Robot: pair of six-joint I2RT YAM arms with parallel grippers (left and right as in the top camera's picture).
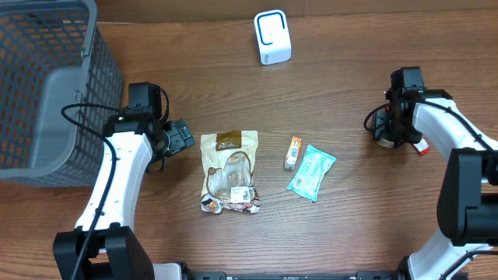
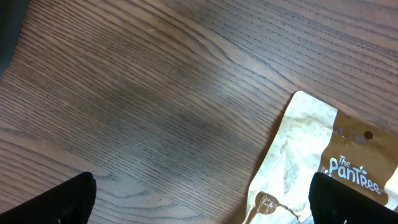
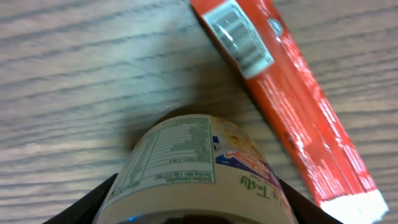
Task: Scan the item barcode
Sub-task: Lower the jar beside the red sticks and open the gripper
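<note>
Cylinder with a cream paper label: the container [image 3: 193, 162] shows a nutrition table in small print and an orange-and-purple picture round its side. It is at the right side of the wooden table [image 1: 342, 85], just beside a red packet [image 3: 292, 106] and well apart from the white scanner [image 1: 272, 37] at the far edge. My right gripper [image 3: 196, 208] is partly closed round it, fingers [image 3: 102, 196] pressed to both flanks. My left gripper [image 2: 199, 208] is spread wide, holding nothing, above the wood by the top corner of the Pantree pouch [image 2: 311, 162].
</note>
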